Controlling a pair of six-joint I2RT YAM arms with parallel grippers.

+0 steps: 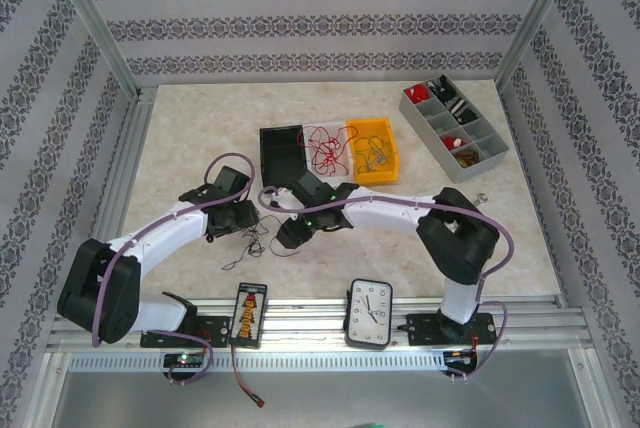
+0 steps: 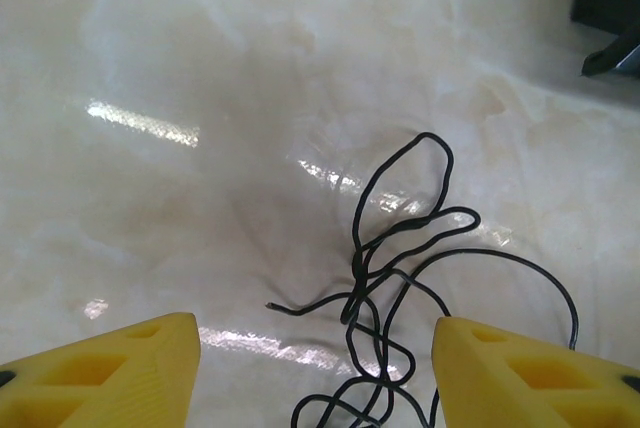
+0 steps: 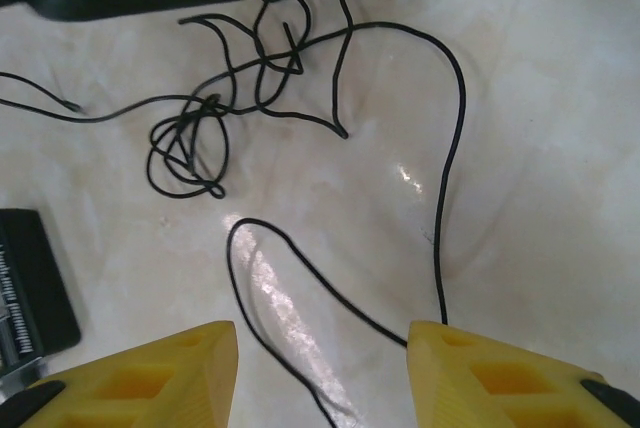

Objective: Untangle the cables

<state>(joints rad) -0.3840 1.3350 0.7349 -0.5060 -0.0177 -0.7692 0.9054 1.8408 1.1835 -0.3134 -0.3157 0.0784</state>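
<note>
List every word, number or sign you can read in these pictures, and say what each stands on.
Nothing is clear enough to quote.
Clock, white dial: hour marks too small to read.
Small black board, orange and red print: too small to read.
Black item at the left edge of the right wrist view, pale marks: blurred, unreadable.

No word or number legible anywhere.

Clock (image 1: 368,313) — at the bench's near edge, on the arm-base side of the right claw (image 1: 287,236) and to its right. White dial, dark marks round the rim, too small to read.

Black board (image 1: 249,314) — on the arm-base side of the left claw (image 1: 248,220). Red and yellow print, illegible. In the right wrist view it lies left of the claw, with faint white lines, unreadable.
</note>
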